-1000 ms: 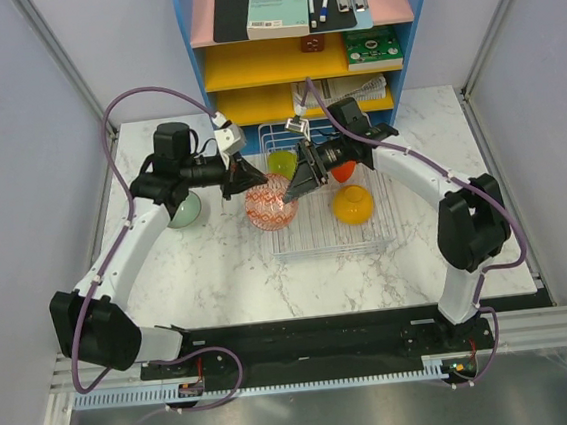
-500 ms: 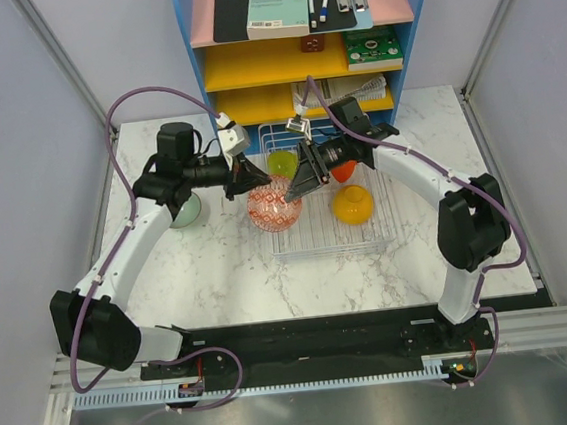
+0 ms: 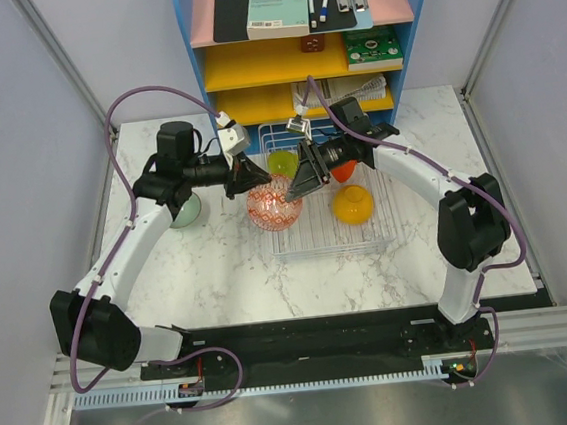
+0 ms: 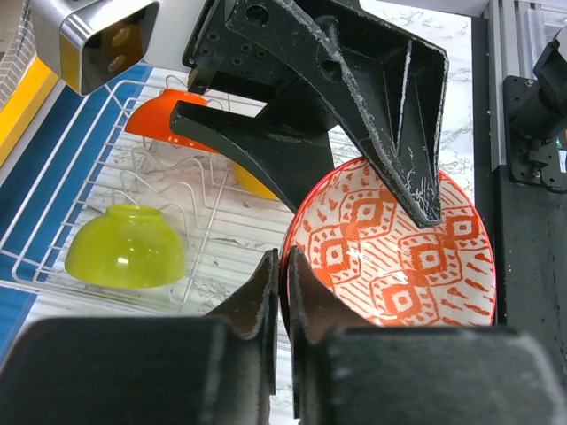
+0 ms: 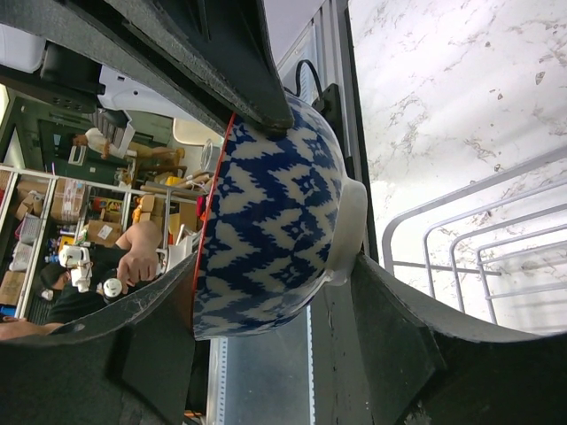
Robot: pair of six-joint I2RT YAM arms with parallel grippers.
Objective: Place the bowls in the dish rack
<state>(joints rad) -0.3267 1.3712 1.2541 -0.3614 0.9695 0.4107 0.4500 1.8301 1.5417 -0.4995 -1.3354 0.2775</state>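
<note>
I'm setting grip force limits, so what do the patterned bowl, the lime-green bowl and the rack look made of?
The patterned bowl looks like glazed ceramic: glossy highlights, red print inside, blue outside, bare pale foot ring. The lime-green bowl is glossy; glazed ceramic or plastic, I cannot tell. The dish rack is thin metal wire, seemingly white-coated.

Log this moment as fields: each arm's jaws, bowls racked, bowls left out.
left jaws: shut on the rim of the patterned bowl
right jaws: straddle that bowl's wall; contact unclear
patterned bowl: over the left edge of the dish rack
in rack: lime-green bowl, orange bowl, orange-red bowl (partly hidden by the right arm)
outside rack: pale mint bowl, on the table under the left arm
</note>
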